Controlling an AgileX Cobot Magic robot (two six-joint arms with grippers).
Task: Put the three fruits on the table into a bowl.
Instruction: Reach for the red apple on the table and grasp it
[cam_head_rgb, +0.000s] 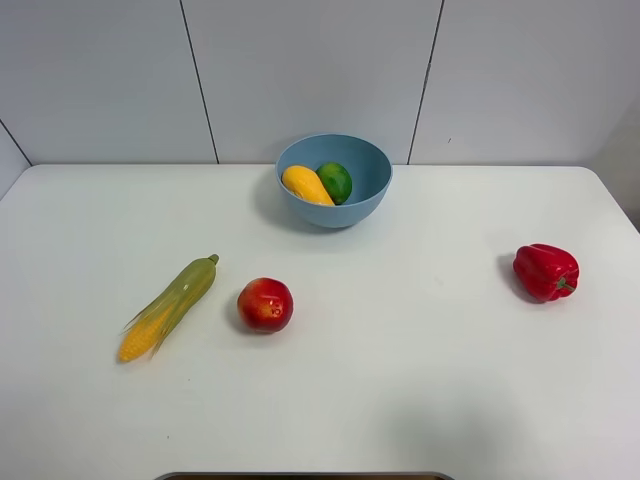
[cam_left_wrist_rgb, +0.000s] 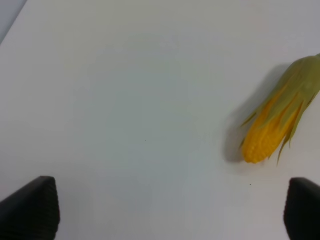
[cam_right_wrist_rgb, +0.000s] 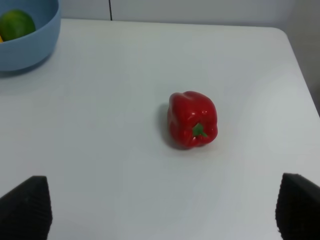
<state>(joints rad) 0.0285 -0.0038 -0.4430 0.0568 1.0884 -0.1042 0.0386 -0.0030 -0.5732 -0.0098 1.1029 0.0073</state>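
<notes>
Our left gripper (cam_left_wrist_rgb: 165, 212) spreads its ribbed black pads (cam_left_wrist_rgb: 30, 212) wide, empty, with the husked corn cob (cam_left_wrist_rgb: 277, 120) ahead. Our right gripper (cam_right_wrist_rgb: 161, 207) gapes likewise, the lumpy glossy pepper (cam_right_wrist_rgb: 193, 120) ahead of it. Only the high view shows the round apple (cam_head_rgb: 265, 305) on the matte table (cam_head_rgb: 420, 380); it also shows the oblong mango (cam_head_rgb: 306, 185) beside the lime (cam_head_rgb: 335, 181) in the smooth blue bowl (cam_head_rgb: 340, 215).

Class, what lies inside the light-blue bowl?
A yellow-orange mango and a green lime lie side by side in the bowl. The bowl's floor beneath them is hidden.
</notes>
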